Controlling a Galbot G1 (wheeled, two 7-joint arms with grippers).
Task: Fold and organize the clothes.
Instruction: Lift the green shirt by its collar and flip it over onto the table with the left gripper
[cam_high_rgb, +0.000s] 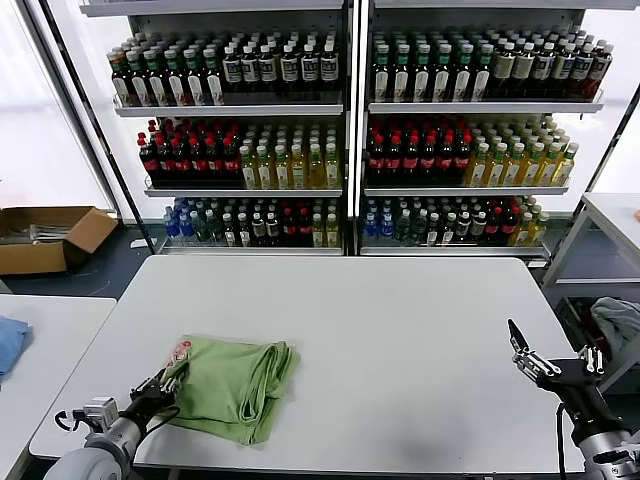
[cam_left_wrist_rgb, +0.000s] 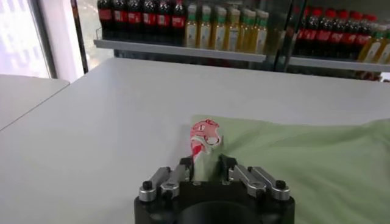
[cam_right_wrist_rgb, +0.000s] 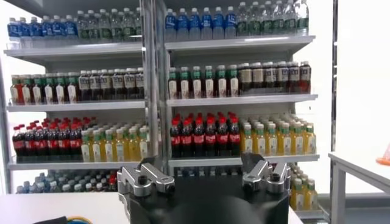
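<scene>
One shirt (cam_high_rgb: 235, 385) lies just right of your left hand (cam_left_wrist_rgb: 207, 171), closing on its logo corner; right hand (cam_high_rgb: 522, 352), released, hovers well apart.

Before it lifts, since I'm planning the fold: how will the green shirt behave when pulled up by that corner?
Probably floppy: the shirt lies in soft wrinkled layers. It likely drapes and unfolds, since the left gripper is closing on only the logo corner. It looks light, and unlikely to slip.

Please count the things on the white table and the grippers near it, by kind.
Green shirt, folded, on the white table: 1
Grippers: 2 (left gripper at the shirt's corner, right gripper open, off the cloth)
Total: 3
</scene>
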